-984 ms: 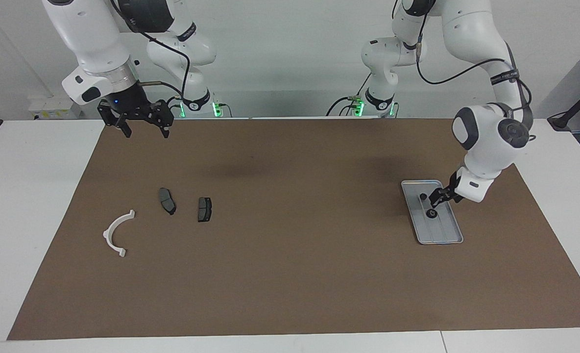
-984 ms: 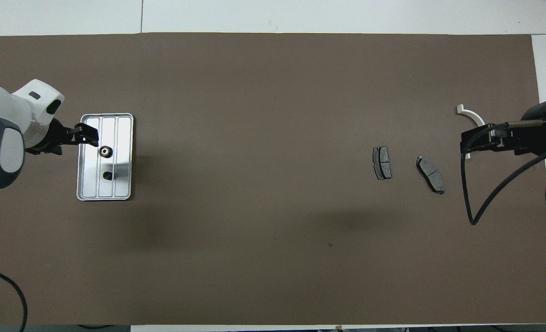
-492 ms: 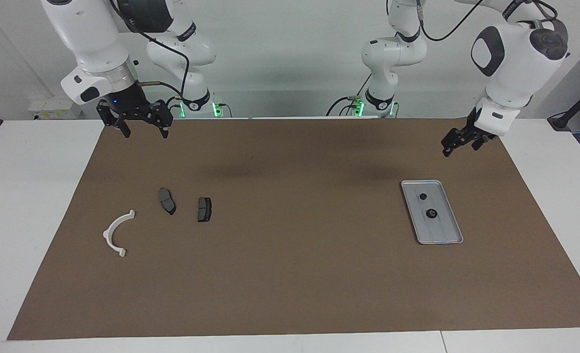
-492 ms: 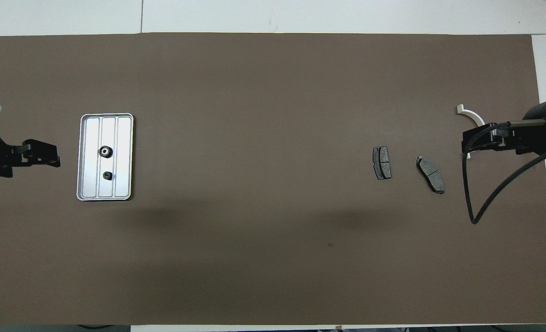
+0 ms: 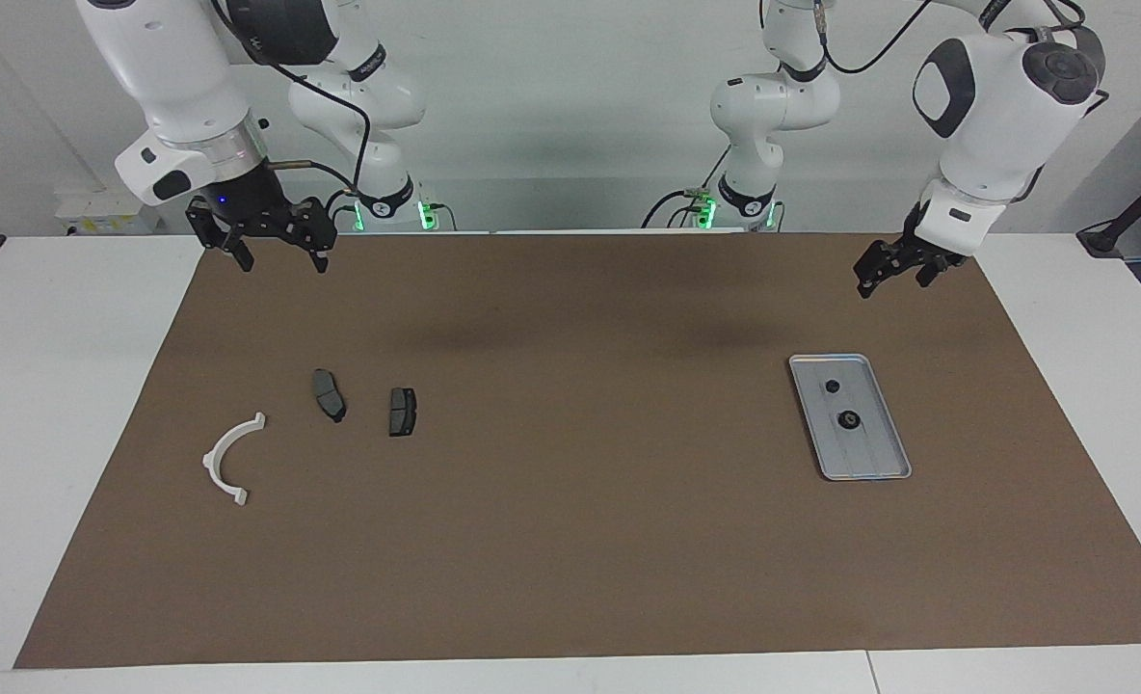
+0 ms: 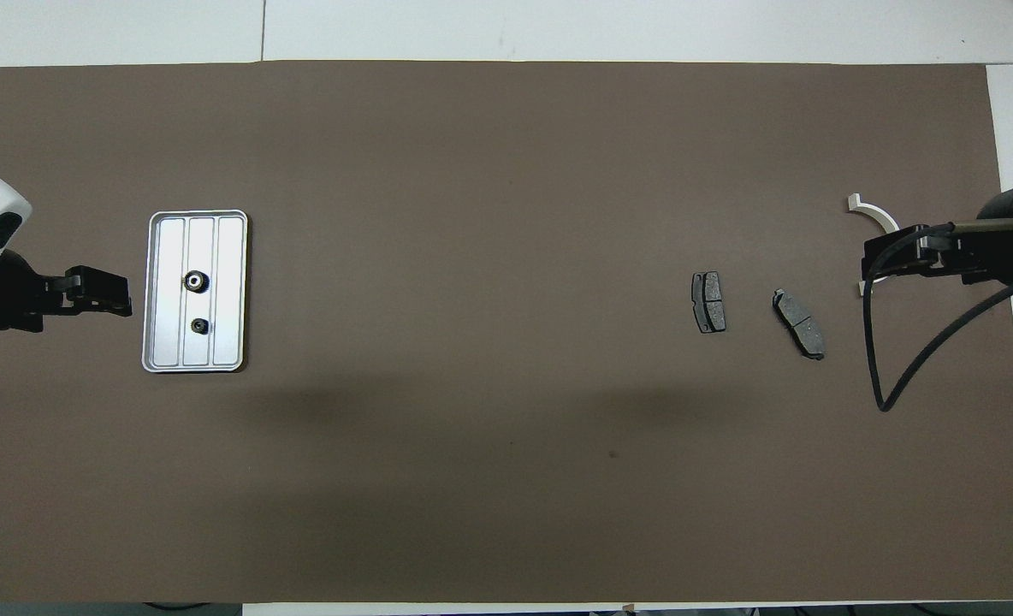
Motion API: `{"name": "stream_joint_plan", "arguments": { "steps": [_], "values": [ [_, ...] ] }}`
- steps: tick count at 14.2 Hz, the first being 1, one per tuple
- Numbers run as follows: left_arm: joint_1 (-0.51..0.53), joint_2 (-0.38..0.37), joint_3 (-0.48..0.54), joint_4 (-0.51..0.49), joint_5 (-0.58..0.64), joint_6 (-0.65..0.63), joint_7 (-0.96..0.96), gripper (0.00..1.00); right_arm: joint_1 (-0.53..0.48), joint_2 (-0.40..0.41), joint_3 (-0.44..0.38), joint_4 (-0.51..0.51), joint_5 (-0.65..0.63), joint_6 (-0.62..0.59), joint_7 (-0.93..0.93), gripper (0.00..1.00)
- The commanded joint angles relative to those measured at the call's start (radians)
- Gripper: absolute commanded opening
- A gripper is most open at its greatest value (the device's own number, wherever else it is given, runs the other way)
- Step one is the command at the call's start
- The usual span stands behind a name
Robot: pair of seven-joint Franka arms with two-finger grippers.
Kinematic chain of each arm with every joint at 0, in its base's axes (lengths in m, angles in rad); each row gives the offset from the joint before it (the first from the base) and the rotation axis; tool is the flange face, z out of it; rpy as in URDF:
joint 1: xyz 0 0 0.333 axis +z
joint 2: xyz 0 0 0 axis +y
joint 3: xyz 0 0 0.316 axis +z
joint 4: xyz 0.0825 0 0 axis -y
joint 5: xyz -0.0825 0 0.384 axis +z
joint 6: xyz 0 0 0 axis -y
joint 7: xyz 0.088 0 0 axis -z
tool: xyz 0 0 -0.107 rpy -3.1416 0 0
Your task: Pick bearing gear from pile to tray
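Two small black round parts [image 5: 849, 420] sit in the tray [image 5: 887, 461]; only brake pads [image 5: 402, 412] and white bracket [image 5: 226, 461] remain near the right arm's end. Looks done. Left gripper [image 5: 887, 271] raised beside the tray, open, empty; right gripper [image 5: 277, 253] waits, open.

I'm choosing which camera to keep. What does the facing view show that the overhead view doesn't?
Facing view only: both arms up to their bases, the whole white bracket, and the left pincer and right pincer raised above the mat.

Overhead view only: the tray's ridges seen square on.

Both: the tray holding two small black parts, and two brake pads on the mat toward the right arm's end.
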Motion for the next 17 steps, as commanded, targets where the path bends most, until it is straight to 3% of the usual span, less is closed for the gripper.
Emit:
{"name": "stream_joint_plan", "arguments": {
  "steps": [1,6,13,17],
  "values": [
    [-0.022,0.014,0.008,0.063,-0.004,-0.047,0.019,1.00,-0.019,-0.003,0.011,-0.008,-0.008,0.021,-0.015,1.00],
    [-0.039,0.045,0.010,0.132,-0.003,-0.078,0.016,1.00,-0.019,-0.003,0.012,-0.008,-0.008,0.021,-0.015,1.00],
    [-0.035,0.053,0.013,0.142,-0.006,-0.044,0.018,1.00,-0.017,-0.003,0.012,-0.008,-0.008,0.021,-0.015,1.00],
    [-0.037,0.099,0.011,0.208,-0.003,-0.090,0.016,1.00,-0.019,-0.003,0.012,-0.008,-0.008,0.020,-0.015,1.00]
  ]
}}
